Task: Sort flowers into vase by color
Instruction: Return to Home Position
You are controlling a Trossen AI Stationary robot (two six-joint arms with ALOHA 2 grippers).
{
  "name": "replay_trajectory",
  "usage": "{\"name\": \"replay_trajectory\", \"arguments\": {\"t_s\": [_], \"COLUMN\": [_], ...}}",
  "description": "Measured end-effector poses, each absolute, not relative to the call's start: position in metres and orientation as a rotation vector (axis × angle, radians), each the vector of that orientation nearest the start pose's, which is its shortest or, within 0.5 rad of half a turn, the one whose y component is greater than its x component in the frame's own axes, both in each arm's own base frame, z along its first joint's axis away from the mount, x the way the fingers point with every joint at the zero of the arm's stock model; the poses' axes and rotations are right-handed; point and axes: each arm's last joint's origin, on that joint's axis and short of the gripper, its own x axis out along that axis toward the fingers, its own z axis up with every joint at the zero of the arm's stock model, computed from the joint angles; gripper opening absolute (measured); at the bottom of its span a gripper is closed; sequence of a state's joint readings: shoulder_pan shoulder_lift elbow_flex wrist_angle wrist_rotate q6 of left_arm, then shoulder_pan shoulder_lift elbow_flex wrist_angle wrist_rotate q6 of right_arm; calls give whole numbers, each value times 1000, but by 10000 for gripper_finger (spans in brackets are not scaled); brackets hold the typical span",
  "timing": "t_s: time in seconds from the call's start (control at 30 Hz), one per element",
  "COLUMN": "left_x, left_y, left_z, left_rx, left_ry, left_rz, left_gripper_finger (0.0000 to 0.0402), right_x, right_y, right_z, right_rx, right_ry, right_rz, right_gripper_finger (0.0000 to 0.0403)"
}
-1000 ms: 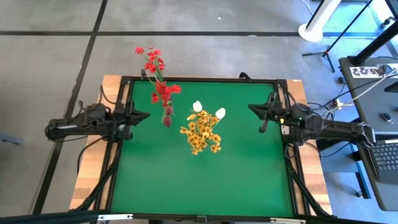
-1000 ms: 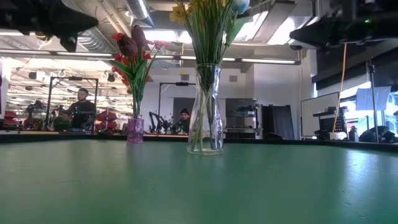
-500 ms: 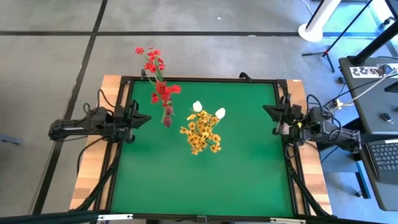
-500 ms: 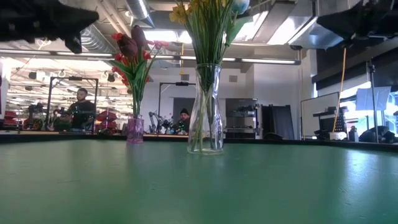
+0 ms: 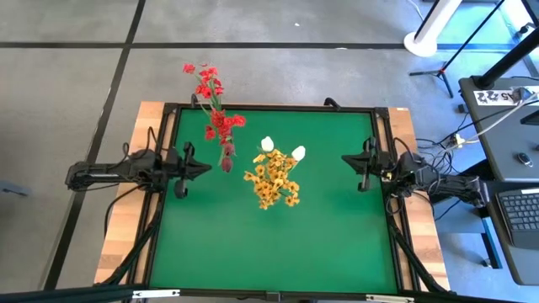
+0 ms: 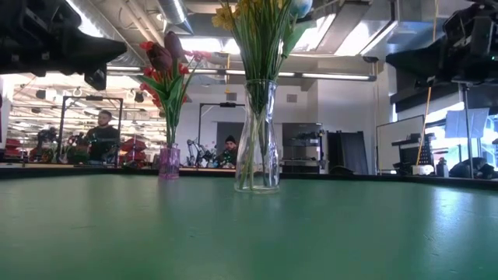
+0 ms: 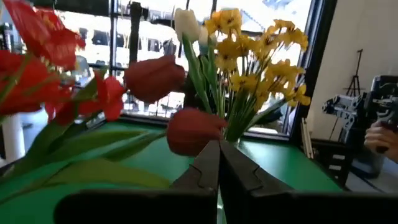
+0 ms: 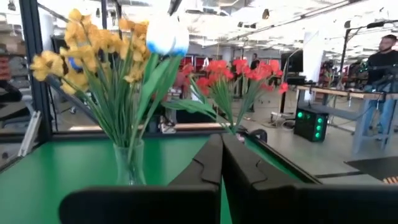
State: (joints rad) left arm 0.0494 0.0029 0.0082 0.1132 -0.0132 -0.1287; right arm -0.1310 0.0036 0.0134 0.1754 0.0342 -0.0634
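The red flowers (image 5: 215, 109) were seen standing in a pink vase (image 6: 169, 162) toward the far left of the green surface (image 5: 278, 244), while the yellow flowers (image 5: 271, 181) and white buds (image 5: 268, 144) were gathered in a clear glass vase (image 6: 257, 140) near the middle. The left hand (image 5: 205, 166) was held above the left edge, just beside the red flowers, its fingers pressed together with nothing gripped. The right hand (image 5: 345, 158) was held likewise at the right edge, closed and empty, well apart from both vases.

Overhead, table-level and wrist cameras all face the flowers (image 5: 271, 180).
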Motion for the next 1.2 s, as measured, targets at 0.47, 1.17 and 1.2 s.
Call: {"name": "replay_trajectory", "arguments": {"t_s": [0.47, 1.17, 1.2], "left_x": [97, 97, 97], "left_y": [5, 5, 5], "left_z": [170, 170, 170], "left_rx": [-156, -147, -147], "left_ry": [-49, -50, -50], "left_rz": [48, 37, 37], "left_gripper_finger": [0, 0, 0], "right_x": [96, 96, 96], "right_y": [-16, -17, -17], "right_z": [173, 170, 170], "right_rx": [-31, -5, -5], "right_ry": [-67, -45, -45], "right_rz": [-234, -270, -270], "right_gripper_finger": [7, 7, 7]}}
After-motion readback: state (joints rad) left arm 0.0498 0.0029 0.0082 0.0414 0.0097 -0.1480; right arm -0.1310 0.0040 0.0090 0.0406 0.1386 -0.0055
